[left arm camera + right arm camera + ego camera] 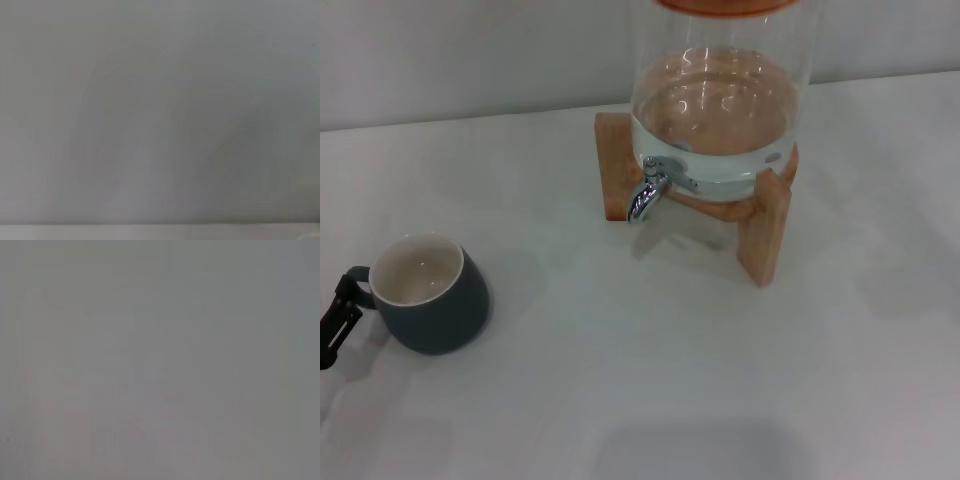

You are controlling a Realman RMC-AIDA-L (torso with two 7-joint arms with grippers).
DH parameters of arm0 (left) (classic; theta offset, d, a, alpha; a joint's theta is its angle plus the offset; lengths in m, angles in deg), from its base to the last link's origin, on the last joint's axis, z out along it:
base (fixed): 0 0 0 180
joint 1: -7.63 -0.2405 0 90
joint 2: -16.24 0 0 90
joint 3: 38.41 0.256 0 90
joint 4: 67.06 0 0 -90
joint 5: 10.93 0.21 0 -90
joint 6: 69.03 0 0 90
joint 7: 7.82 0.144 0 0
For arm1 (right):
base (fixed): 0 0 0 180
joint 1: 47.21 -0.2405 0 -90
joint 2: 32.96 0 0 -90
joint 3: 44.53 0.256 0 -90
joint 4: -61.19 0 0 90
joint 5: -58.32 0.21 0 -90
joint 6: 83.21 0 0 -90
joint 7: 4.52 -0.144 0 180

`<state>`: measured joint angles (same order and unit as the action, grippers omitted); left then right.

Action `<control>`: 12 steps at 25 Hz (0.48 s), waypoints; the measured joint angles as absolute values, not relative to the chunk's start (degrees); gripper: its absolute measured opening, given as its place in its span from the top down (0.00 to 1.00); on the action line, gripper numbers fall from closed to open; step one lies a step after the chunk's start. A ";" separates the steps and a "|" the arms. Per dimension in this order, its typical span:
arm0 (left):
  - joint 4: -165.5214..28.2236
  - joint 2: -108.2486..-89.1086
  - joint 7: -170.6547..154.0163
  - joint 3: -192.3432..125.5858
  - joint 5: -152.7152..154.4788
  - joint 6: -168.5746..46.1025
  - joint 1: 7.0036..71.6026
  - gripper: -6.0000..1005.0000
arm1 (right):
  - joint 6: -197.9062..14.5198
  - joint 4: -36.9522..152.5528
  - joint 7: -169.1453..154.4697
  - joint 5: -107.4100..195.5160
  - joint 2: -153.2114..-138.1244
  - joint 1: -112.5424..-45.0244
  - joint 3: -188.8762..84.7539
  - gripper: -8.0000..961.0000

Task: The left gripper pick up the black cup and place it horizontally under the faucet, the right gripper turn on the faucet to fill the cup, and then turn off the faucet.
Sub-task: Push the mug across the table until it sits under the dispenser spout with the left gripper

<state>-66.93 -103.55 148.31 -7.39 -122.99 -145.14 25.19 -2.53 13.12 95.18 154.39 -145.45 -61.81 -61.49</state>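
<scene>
Black left gripper [340,318] beside cup handle [356,283]

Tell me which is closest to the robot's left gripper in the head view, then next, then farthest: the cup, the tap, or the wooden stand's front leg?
From the left gripper at the left edge:
1. The cup, right beside it, at the handle.
2. The tap, in the middle, farther back.
3. The stand's front leg, off to the right.

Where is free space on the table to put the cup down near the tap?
Bare table lies between the black cup and the wooden stand, also below the faucet, and along the near edge. It is crowded only at the cup's handle, where the left gripper sits.
</scene>
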 joint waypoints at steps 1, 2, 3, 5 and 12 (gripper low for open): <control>-66.93 -103.56 148.33 -7.39 -122.98 -145.14 25.07 0.13 | -2.53 13.12 95.18 154.39 -145.45 -61.81 -61.49 0.21; -66.92 -103.56 148.34 -7.39 -122.98 -145.14 24.98 0.13 | -2.54 13.12 95.19 154.39 -145.45 -61.80 -61.49 0.21; -66.91 -103.56 148.35 -7.39 -122.98 -145.14 24.94 0.13 | -2.53 13.12 95.18 154.39 -145.45 -61.81 -61.49 0.21; -66.90 -103.56 148.36 -7.39 -122.98 -145.11 24.88 0.13 | -2.53 13.12 95.18 154.38 -145.45 -61.87 -61.49 0.21; -66.88 -103.52 148.36 -7.48 -123.02 -143.90 24.86 0.13 | -2.31 13.12 95.15 154.38 -145.45 -61.87 -61.49 0.21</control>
